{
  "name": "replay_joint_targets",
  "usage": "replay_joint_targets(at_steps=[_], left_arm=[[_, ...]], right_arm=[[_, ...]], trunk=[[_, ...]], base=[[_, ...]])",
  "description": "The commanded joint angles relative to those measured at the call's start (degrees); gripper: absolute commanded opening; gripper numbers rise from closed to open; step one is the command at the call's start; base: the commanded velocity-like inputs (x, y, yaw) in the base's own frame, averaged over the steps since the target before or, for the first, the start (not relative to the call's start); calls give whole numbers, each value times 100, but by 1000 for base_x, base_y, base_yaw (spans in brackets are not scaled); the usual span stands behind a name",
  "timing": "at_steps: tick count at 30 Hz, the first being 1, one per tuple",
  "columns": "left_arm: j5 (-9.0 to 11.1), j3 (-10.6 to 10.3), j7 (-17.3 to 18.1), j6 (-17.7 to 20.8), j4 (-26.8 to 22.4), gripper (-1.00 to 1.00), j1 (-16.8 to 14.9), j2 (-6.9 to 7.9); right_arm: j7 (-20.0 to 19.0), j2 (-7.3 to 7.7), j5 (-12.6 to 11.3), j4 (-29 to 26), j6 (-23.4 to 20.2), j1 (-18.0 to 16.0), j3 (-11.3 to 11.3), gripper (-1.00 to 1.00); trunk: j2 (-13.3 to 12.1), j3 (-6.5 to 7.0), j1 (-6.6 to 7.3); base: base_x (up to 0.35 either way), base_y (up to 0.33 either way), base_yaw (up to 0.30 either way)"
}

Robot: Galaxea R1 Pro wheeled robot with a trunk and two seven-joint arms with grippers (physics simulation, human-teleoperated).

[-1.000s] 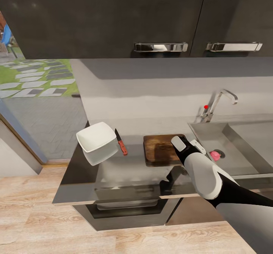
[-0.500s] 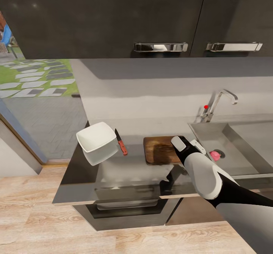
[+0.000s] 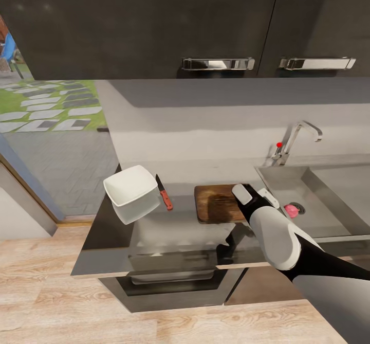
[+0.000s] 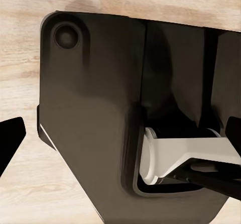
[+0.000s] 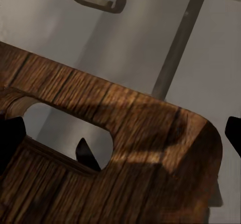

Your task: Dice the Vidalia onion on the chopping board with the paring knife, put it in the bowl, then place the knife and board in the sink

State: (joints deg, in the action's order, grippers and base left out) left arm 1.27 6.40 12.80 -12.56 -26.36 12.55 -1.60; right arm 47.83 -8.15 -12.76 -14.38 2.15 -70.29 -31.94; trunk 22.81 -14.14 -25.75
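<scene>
Right gripper [image 3: 253, 194] sits low over the near right end of the chopping board [image 3: 218, 202], fingers spread wide either side of the slotted end [image 5: 70, 133], nothing clamped. The board lies flat on the countertop [image 3: 174, 220], just beside the sink [image 3: 308, 200], where a pinkish item [image 3: 291, 210] rests by the drain. Further left, the paring knife [image 3: 164, 193] lies next to the white bowl [image 3: 131, 192]. The left gripper's fingertips [image 4: 11, 138] stand apart above the wooden floor [image 4: 20, 63].
</scene>
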Motion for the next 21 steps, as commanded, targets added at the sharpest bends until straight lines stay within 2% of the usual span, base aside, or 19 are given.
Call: replay_joint_targets(at_steps=[1, 7, 13, 21], left_arm=[[13, 46, 56, 8, -9, 100, 2, -7], [14, 46, 56, 9, -9, 100, 2, -7], [14, 46, 56, 11, -8, 100, 2, -7], [14, 52, 56, 11, 31, 100, 2, -7]], right_arm=[[20, -3, -60, -17, 20, -2, 30, 100], [26, -12, -60, -91, 7, -2, 47, 100], [38, -50, -11, -392, -16, -2, 74, 100], [112, -124, 73, -856, -194, -2, 412, 100]], trunk=[[11, -10, -3], [11, -10, -3], [11, -10, -3], [11, -10, -3]], base=[[0, 0, 0], [0, 0, 0], [0, 0, 0], [0, 0, 0]])
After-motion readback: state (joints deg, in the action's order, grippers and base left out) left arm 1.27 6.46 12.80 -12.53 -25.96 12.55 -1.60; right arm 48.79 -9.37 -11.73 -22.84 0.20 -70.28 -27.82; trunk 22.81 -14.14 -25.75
